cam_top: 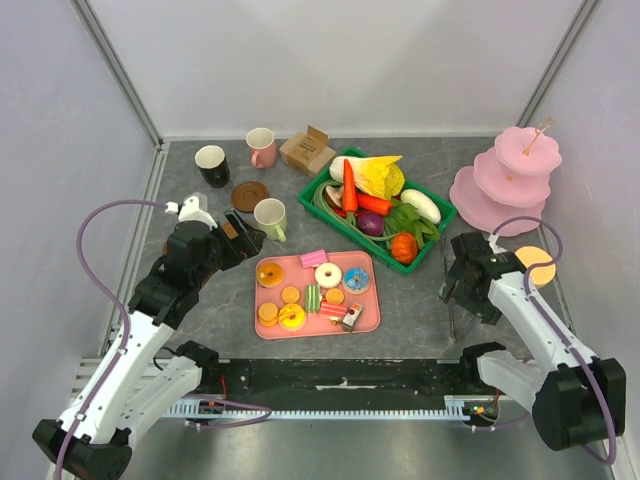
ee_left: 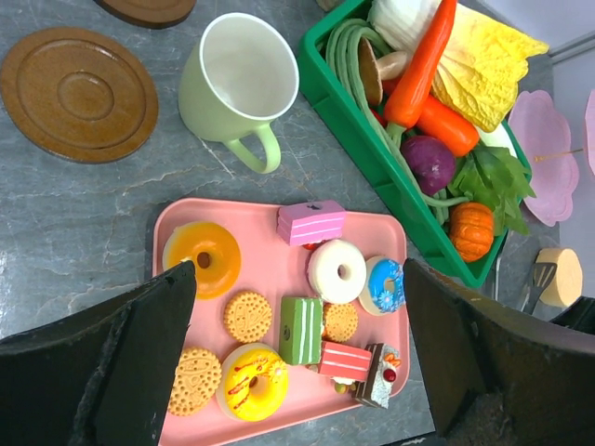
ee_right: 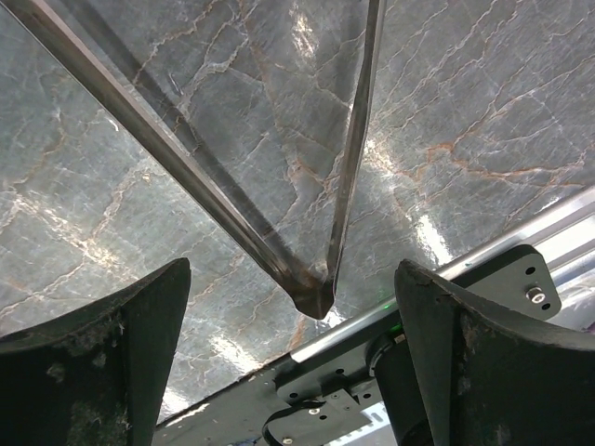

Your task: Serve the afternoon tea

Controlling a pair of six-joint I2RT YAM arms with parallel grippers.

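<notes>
The left gripper (ee_left: 297, 279) hangs released, fingers spread wide, above the pink tray (ee_left: 270, 269) of sweets. A green striped cake slice (ee_left: 300, 330) sits near the middle of the tray. The pale-green mug (ee_left: 237, 79) stands just beyond the tray, with a brown coaster (ee_left: 79, 93) beside it. The right gripper (ee_right: 290, 271) is likewise unclenched, and metal tongs (ee_right: 349, 186) lie untouched between its fingers.

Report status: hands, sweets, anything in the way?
Left hand open, empty, facing pink tray. Right hand open over tongs. Sweets on tray. Pale-green mug close by left hand.
</notes>
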